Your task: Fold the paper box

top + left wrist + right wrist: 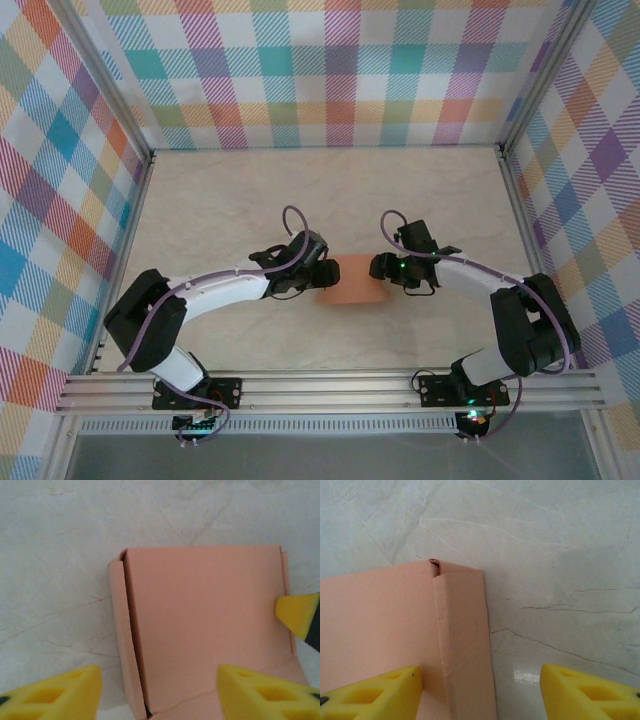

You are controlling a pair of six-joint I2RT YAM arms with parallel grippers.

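Observation:
The paper box (350, 283) is a salmon-orange flat rectangular card box lying on the table between my two grippers. In the left wrist view the paper box (205, 625) shows a narrow side flap (120, 630) folded up along its left edge. My left gripper (159, 695) is open and straddles that edge, one finger over the table and one over the lid. My right gripper (480, 695) is open too, astride the opposite side wall (462, 640) of the box (375, 625). One of its yellow fingertips (299, 614) touches the box's right edge.
The table top (220, 210) is pale, marbled and creased. Checked fabric walls (330, 70) on aluminium posts close it in at the back and both sides. An aluminium rail (330, 390) at the near edge carries both arm bases.

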